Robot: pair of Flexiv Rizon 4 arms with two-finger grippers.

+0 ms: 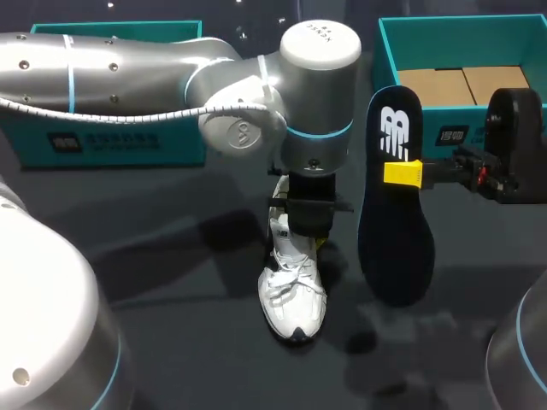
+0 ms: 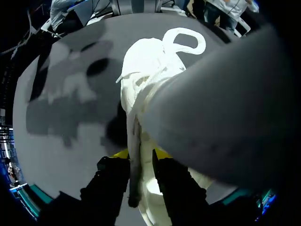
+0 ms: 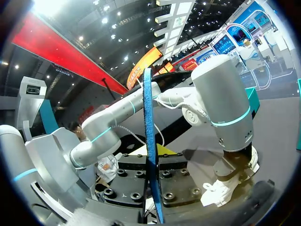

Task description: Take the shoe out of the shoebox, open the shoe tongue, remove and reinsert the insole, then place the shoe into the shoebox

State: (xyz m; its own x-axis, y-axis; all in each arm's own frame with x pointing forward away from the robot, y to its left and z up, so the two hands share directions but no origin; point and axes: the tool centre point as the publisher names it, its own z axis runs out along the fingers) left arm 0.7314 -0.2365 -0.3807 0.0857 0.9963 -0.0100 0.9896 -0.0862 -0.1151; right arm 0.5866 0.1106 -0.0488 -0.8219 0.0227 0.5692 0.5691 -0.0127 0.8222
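A white lace-up shoe (image 1: 292, 295) stands upright on the dark table, toe toward the front edge. My left gripper (image 1: 301, 231) comes straight down onto its heel end. In the left wrist view the left gripper (image 2: 138, 157) straddles the collar wall of the shoe (image 2: 150, 66), its fingers slightly apart and a dark gap beside the wall. My right gripper (image 1: 402, 172) is shut on a dark insole (image 1: 395, 239) with a white logo, held on edge in the air to the right of the shoe. The insole (image 3: 149, 117) shows edge-on between the right gripper's (image 3: 153, 153) fingers, with the shoe (image 3: 225, 190) beyond.
An open teal shoebox (image 1: 389, 60) with brown card inside stands at the back right, behind the held insole. A second teal box (image 1: 111, 141) lies at the back left, partly behind my left arm. Bare table lies in front of the shoe.
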